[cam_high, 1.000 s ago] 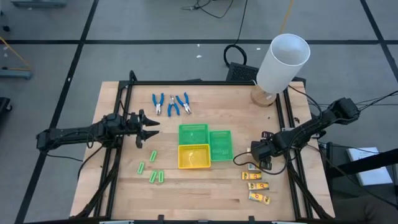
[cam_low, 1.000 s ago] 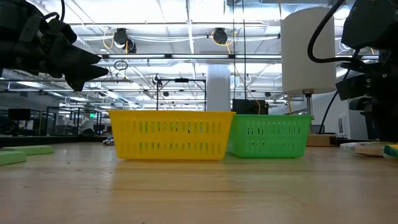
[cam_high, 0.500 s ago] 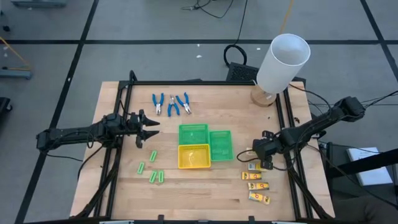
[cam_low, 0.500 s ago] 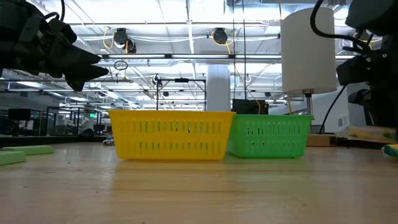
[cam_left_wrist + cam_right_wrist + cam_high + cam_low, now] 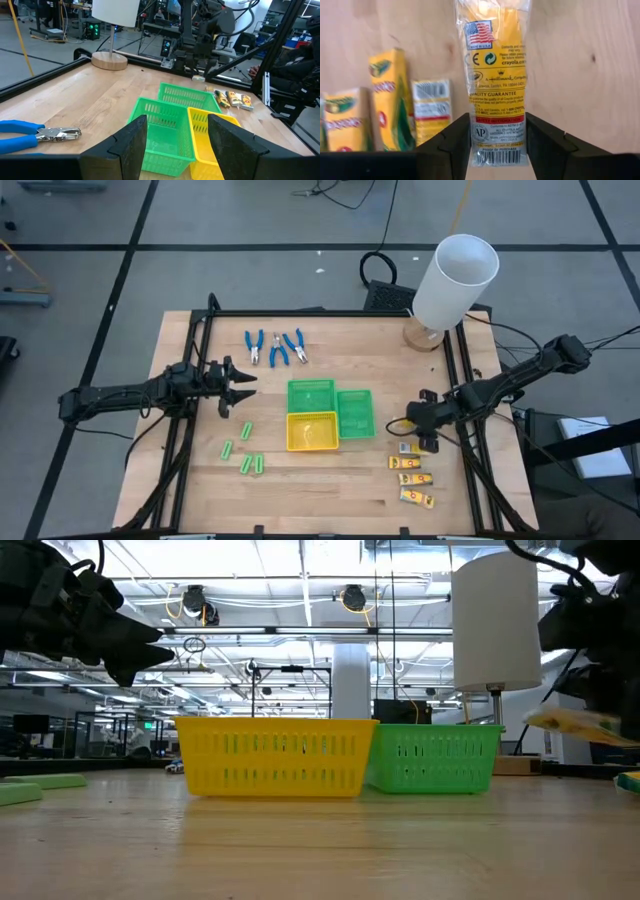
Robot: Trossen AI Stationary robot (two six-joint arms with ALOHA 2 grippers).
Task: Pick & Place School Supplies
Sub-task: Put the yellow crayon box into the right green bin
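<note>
we are holding crayon packet (image 5: 497, 75) pinched between right gripper (image 5: 425, 423) fingers, lifted near tabletop's right edge; left gripper (image 5: 238, 387) hovering open toward left edge.

Both arms matte black, slim jointed tubes w/ black cables trailing; left gripper (image 5: 243, 385) & right gripper (image 5: 497, 145): blocky black fingers.

My right gripper (image 5: 497, 142) is clamped on a crayon packet (image 5: 497, 85); my left gripper (image 5: 238, 386) hovers, fingers spread.
</note>
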